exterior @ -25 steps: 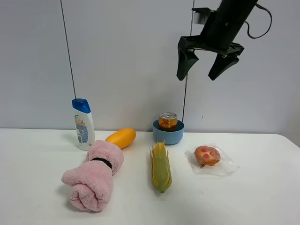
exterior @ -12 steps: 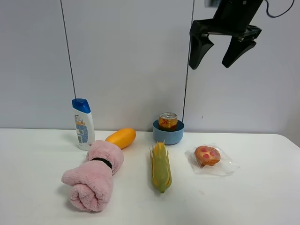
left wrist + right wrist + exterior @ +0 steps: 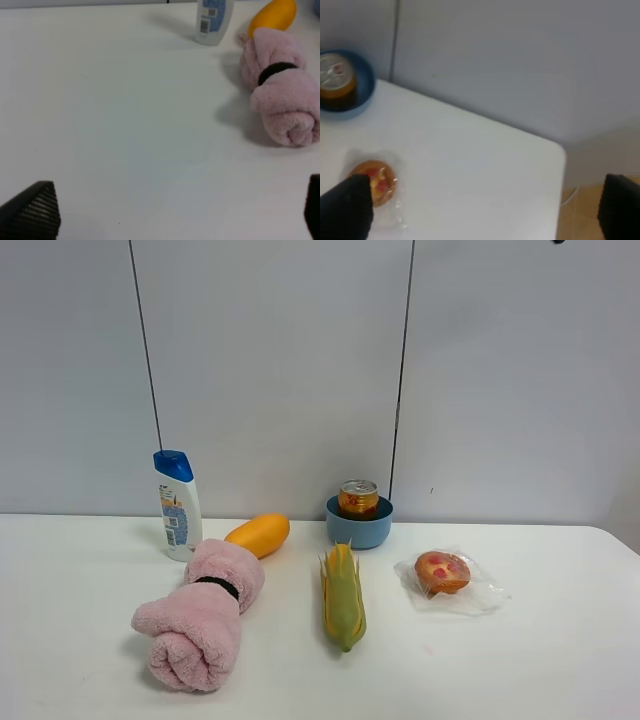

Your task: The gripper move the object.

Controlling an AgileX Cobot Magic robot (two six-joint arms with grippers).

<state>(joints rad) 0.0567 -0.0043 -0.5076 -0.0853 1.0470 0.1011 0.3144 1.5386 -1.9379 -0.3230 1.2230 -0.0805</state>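
The gold-yellow can (image 3: 358, 498) with red markings and a silver top stands upright inside a blue bowl (image 3: 359, 530) at the back middle of the white table. The right wrist view shows the can (image 3: 337, 82) in the bowl (image 3: 364, 85) from high above. My right gripper (image 3: 482, 210) is open and empty, far above the table's right end. It is out of the exterior high view. My left gripper (image 3: 170, 215) is open and empty, well above bare table on the left, short of the towel.
A shampoo bottle (image 3: 177, 502), an orange mango (image 3: 258, 534) and a rolled pink towel (image 3: 200, 615) lie left of the bowl. A corn cob (image 3: 343, 595) and a wrapped bun (image 3: 442, 573) lie in front. The table's right corner (image 3: 555, 150) drops to the floor.
My right gripper rose up and to the right, open, and left the top of the exterior high view. The can and the other things have not moved.
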